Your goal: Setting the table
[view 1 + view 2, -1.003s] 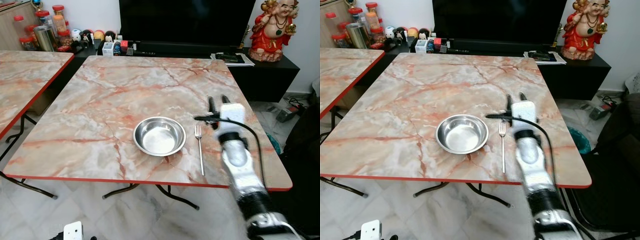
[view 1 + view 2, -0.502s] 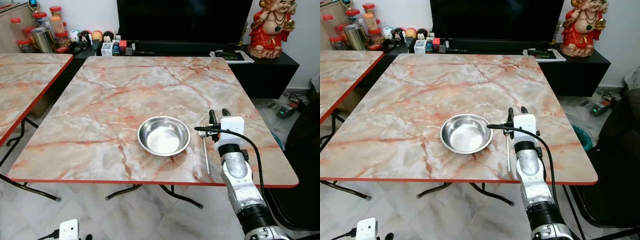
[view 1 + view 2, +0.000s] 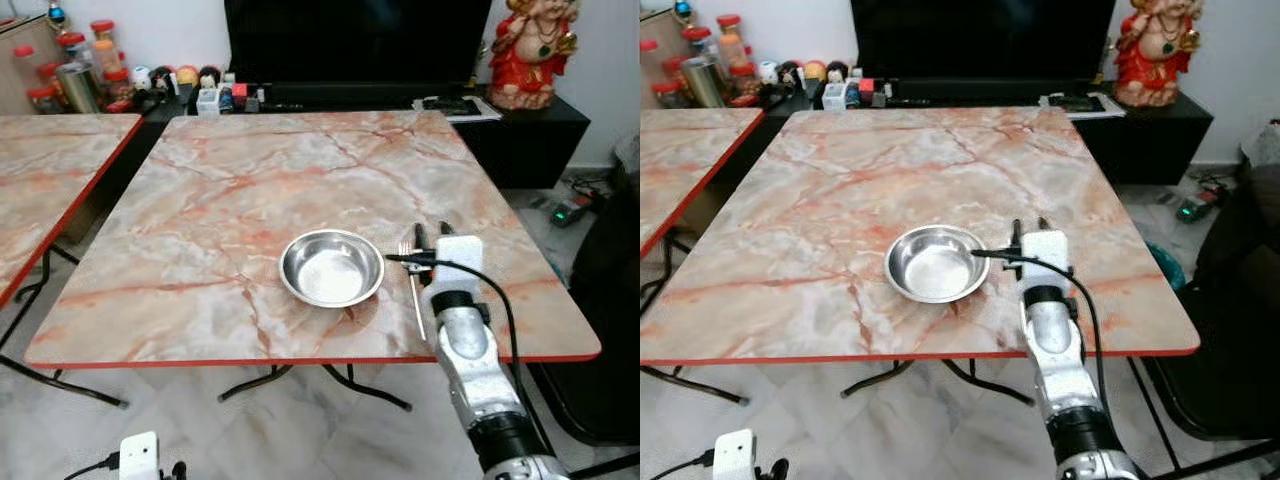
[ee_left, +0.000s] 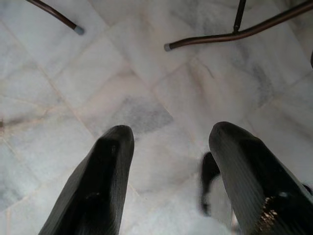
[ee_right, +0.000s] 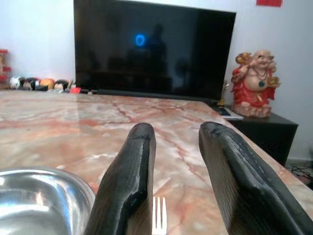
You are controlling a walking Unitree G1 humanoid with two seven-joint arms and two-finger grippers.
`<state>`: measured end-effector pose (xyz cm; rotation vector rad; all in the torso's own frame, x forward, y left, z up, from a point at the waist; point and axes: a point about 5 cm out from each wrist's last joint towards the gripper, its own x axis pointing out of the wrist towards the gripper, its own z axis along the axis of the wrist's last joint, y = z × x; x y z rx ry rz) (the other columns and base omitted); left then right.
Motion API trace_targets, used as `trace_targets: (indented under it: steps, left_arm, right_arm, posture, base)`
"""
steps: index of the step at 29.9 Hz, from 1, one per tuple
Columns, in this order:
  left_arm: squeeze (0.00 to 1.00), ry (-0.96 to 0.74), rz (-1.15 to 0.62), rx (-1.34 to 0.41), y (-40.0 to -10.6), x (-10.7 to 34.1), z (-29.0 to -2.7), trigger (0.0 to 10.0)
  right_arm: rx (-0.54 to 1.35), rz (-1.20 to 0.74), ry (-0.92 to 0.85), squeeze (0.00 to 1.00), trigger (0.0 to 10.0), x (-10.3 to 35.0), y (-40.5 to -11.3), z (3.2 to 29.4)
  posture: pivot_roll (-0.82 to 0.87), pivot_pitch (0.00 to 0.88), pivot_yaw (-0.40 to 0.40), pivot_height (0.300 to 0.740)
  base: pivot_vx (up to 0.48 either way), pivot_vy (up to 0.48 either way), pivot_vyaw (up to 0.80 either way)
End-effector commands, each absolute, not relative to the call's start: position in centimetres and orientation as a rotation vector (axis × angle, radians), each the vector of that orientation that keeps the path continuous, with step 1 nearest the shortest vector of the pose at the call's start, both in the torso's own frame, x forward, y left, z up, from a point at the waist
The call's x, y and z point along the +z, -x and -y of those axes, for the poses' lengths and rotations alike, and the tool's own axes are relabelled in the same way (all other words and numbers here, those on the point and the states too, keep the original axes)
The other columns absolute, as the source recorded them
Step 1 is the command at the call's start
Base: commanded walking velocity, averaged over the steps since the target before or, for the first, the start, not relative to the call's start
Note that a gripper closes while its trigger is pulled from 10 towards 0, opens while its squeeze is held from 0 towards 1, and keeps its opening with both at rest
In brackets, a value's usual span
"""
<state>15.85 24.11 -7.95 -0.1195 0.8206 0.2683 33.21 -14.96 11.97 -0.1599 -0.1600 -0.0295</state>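
Here the fork lies under the parted right pincer.

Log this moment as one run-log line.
task: setting table | steel bowl on marble table | fork beside bowl | right gripper open above fork | left gripper open, idle

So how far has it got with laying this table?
A steel bowl sits on the marble table, and a fork lies just to its right, so one place looks laid. The right gripper hovers over the fork, jaws open and empty. The left gripper hangs over the floor, open. I see no spoon or cup yet, so more may be left.
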Motion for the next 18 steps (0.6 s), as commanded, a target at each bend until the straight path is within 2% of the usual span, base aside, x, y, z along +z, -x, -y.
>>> trace_targets:
  steps: [1, 18]
  left_arm:
    - [0.0, 0.101, -0.817, 0.268, -16.1, -7.73, -24.56, 10.0]
    - [0.0, 0.109, -0.81, 0.274, -16.31, -7.69, -24.4, 10.0]
  right_arm:
    - [-0.017, 0.174, 0.143, 0.0, 10.0, 12.46, -33.29, 14.29]
    - [0.004, 0.172, 0.136, 0.0, 10.0, 12.68, -33.59, 13.67]
  posture:
    - [0.05, 0.0, 0.059, 0.74]
    - [0.06, 0.0, 0.051, 0.74]
  base:
    - [0.0, 0.48, 0.0]
    - [0.0, 0.48, 0.0]
